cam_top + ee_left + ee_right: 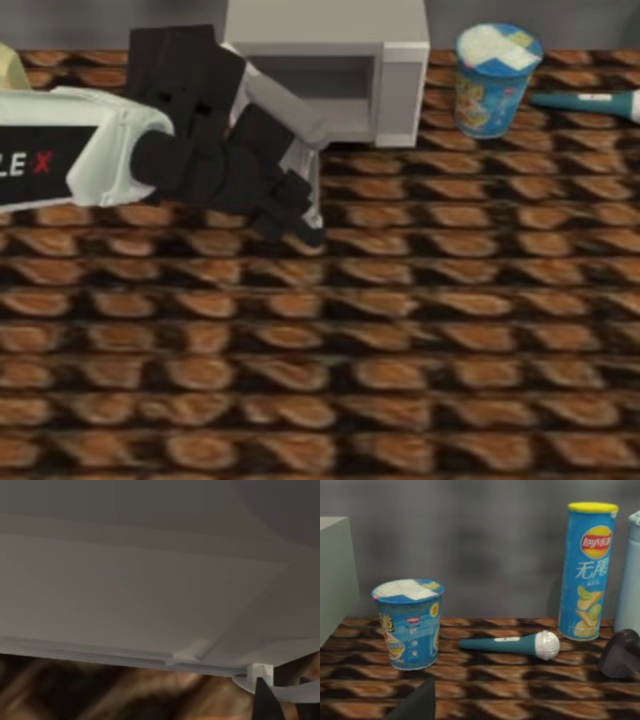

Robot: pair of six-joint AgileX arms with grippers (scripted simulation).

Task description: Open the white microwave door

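The white microwave [400,90] stands at the table's back middle. Its door [285,105] is swung partly out toward the front, hinged at the left, and the dark cavity shows behind it. In the top view my left gripper [298,215] sits at the door's free edge, shut on the slim white handle [311,190]. In the left wrist view the door panel [125,595] fills the picture and the handle [260,672] runs between my dark fingers [265,702]. My right gripper [422,702] is outside the top view, parked off to the right.
A blue cup of noodles [497,78] stands just right of the microwave, with a teal microphone [585,101] lying beyond it. The right wrist view also shows a tall blue crisp can [586,570] and a dark grey object [620,652].
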